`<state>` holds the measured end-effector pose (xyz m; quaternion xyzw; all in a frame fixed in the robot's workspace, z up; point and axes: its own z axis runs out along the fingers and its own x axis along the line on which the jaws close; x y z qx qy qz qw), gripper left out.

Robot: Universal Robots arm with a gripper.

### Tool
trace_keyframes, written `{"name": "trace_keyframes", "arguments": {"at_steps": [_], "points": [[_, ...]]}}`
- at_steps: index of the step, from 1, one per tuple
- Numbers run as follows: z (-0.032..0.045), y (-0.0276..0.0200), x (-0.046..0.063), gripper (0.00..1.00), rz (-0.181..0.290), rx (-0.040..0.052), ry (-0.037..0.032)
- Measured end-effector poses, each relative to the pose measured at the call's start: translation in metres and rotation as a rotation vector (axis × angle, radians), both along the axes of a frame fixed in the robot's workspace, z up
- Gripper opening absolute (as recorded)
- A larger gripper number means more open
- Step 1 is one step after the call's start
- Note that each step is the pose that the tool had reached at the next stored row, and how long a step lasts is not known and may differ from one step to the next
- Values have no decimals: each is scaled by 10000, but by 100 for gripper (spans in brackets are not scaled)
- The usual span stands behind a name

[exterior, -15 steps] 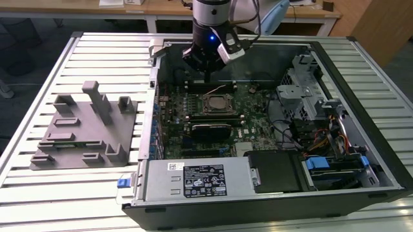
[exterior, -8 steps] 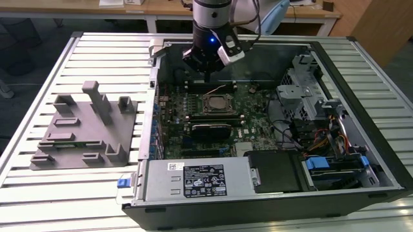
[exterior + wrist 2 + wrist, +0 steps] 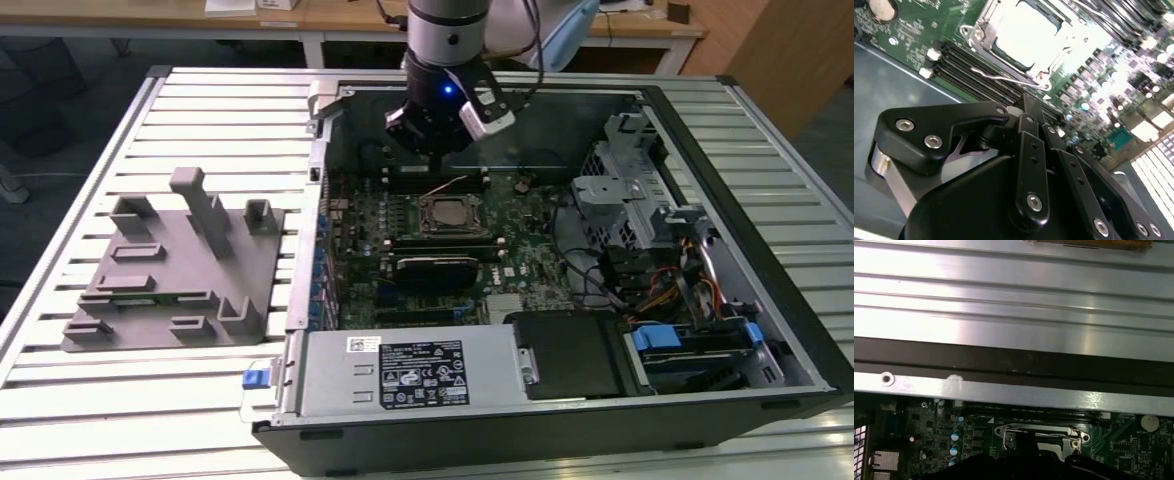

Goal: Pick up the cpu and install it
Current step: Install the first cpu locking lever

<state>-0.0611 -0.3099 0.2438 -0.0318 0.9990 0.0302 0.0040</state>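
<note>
The cpu has a silvery-white top and lies flat inside the motherboard socket, within the metal socket frame. The socket's wire lever runs along the frame's side nearest my gripper. My gripper hangs above the back part of the open computer case, a short way up and off from the socket. It looks shut, with nothing between its fingertips. In the first wrist view its dark tip partly covers the socket.
The open black computer case lies on a slatted metal table. A grey plastic fixture block sits on the exterior view's left. Memory slots, a drive cage, cables and a power supply crowd the case.
</note>
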Motion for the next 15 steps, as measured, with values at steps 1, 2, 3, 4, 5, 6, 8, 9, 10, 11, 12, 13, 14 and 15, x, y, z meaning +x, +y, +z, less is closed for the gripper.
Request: {"name": "trace_keyframes", "arguments": {"at_steps": [1, 2, 3, 4, 5, 6, 8, 9, 10, 11, 12, 13, 14, 15], "points": [[-16, 0, 21, 11, 2, 0, 0], [-31, 0, 38, 11, 4, 0, 0], [-46, 0, 44, 11, 6, 0, 1], [-58, 0, 47, 11, 5, 0, 0], [-64, 0, 47, 11, 5, 0, 0], [-68, 0, 47, 11, 5, -1, 0], [-79, 0, 47, 11, 5, -1, 0], [-86, 0, 48, 11, 4, -1, 0], [-95, 0, 50, 11, 5, 0, 0], [-104, 0, 53, 11, 6, 0, -1], [-112, 0, 57, 11, 5, 0, 0], [-119, 0, 63, 11, 5, -1, 0], [-123, 0, 70, 11, 4, -1, 0], [-127, 0, 79, 11, 5, -1, 0]]}}
